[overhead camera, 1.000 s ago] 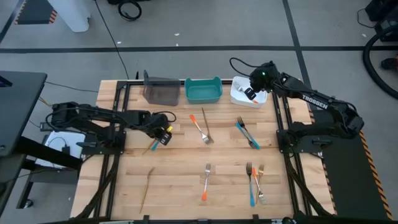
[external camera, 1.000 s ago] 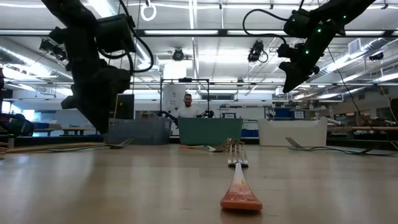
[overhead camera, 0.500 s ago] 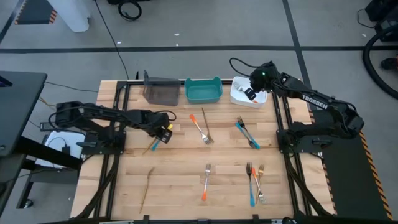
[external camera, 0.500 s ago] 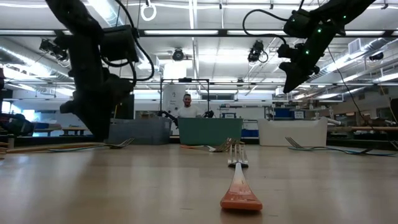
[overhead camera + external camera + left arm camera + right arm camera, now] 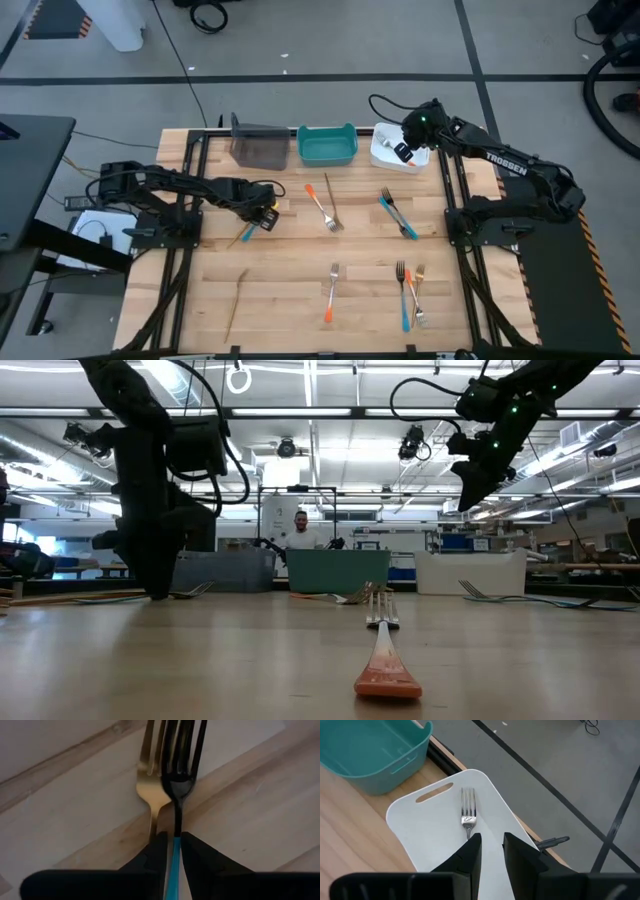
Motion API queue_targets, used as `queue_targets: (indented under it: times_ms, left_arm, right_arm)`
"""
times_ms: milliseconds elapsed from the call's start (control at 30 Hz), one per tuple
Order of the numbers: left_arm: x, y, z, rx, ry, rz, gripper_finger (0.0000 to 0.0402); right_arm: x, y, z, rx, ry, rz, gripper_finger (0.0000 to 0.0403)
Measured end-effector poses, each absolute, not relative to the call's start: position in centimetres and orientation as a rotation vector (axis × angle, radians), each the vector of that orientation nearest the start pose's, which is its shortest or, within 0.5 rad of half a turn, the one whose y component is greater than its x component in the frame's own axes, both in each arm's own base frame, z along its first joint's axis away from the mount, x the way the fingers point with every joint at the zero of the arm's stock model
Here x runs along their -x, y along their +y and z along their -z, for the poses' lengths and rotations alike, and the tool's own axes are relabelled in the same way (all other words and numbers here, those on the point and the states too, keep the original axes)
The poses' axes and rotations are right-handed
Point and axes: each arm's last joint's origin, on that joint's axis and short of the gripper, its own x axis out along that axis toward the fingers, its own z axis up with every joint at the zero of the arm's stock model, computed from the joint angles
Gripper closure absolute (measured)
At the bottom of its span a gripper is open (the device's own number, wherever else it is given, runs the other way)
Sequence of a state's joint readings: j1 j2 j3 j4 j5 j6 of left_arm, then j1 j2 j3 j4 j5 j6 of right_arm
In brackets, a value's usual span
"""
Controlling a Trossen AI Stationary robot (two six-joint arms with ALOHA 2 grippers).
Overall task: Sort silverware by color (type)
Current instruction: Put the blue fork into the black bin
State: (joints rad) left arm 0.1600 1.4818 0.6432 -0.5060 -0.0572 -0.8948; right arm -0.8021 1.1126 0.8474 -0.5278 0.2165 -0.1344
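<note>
Two overlapped forks (image 5: 170,780), wrist-visible.

Bare wooden slatted surface (image 5: 285,265) lies open between the left-hand fork cluster and the centre forks. Three bins line the far edge: dark grey rectangular bin (image 5: 258,146), teal rectangular bin (image 5: 327,146), white rectangular bin (image 5: 398,152) (right arm hangs over this one, blocking entry from above). Front right is crowded by the blue- and orange-handled fork group (image 5: 409,288).

I see a blue-handled fork (image 5: 176,785) lying flat beside a gold fork (image 5: 151,785); more forks (image 5: 410,290) lie scattered, one (image 5: 467,817) in the white bin (image 5: 427,827).
</note>
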Motion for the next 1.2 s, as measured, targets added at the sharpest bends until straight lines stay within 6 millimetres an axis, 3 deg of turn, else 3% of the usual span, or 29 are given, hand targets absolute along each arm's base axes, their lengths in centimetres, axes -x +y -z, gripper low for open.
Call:
queue_targets:
  times_ms: [133, 300, 467, 600, 733, 833, 1067, 1200]
  left_arm:
    - [-22.4, 3.6, -13.0, 0.815, 1.172, -0.765, 0.0383]
    - [-23.4, 3.2, -13.7, 0.784, 1.158, -0.711, 0.0389]
    - [-26.0, 3.0, -17.0, 0.727, 1.082, -0.598, 0.0389]
    - [-27.8, 4.2, -21.0, 0.560, 1.022, -0.608, 0.0390]
    - [-27.7, 7.2, -24.8, 0.293, 1.034, -0.751, 0.0391]
    - [-26.9, 10.5, -26.3, 0.180, 1.073, -0.793, 0.0390]
    - [-23.0, 17.9, -25.5, 0.033, 1.223, -0.778, 0.0389]
    - [-21.8, 20.6, -25.8, -0.018, 1.167, -0.762, 0.0388]
  right_arm:
    - [-15.0, -16.4, -26.6, -0.122, 0.852, 0.906, 0.0314]
    - [-15.0, -16.4, -26.6, -0.122, 0.853, 0.906, 0.0314]
    - [-15.0, -16.4, -26.6, -0.122, 0.852, 0.906, 0.0314]
    - [-15.0, -16.4, -26.6, -0.122, 0.852, 0.906, 0.0314]
    - [-15.0, -16.4, -26.6, -0.125, 0.851, 0.906, 0.0314]
    - [-15.1, -16.4, -26.6, -0.149, 0.837, 0.900, 0.0314]
    - [-15.2, -16.2, -26.5, -0.245, 0.801, 0.893, 0.0314]
    - [-15.3, -16.1, -26.4, -0.292, 0.781, 0.908, 0.0314]
